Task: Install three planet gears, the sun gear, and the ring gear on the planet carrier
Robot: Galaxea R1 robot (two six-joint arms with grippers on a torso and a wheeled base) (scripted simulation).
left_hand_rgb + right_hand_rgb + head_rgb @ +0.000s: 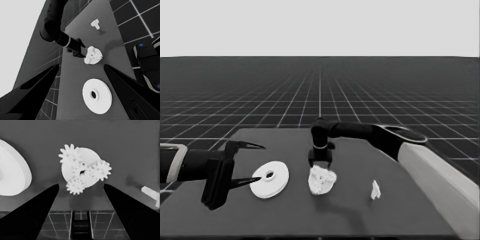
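At the table's (400, 210) left of centre lies the larger round part (271, 179), thick and white with a small hole; the waiting left gripper (255, 162) stands spread over its left edge. To its right sits the smaller round part (86, 157), carrying three toothed gears (100, 170) meshed around a small fourth at its centre hole. The right gripper (320, 162) hovers just above its far side, fingers (37, 215) parted, empty. Farther right lies the thin white piece (375, 189).
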